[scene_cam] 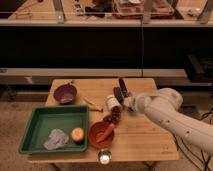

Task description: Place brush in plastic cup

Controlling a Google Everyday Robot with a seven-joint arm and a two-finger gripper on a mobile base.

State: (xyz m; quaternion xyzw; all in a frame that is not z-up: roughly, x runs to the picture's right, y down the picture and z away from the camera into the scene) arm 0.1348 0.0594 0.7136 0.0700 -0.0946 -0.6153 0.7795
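Your gripper [125,102], mid-table just right of the white jar [113,103], pinches the brush [122,84] upright, seemingly ready for lowering into the plastic cup, which I can't pick out.

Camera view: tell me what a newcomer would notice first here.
First, the white robot arm reaching in from the right over the wooden table, its gripper shut on the black brush just beside the white jar. Next, the green tray at front left, holding a cloth and a fruit, with the purple bowl behind it.
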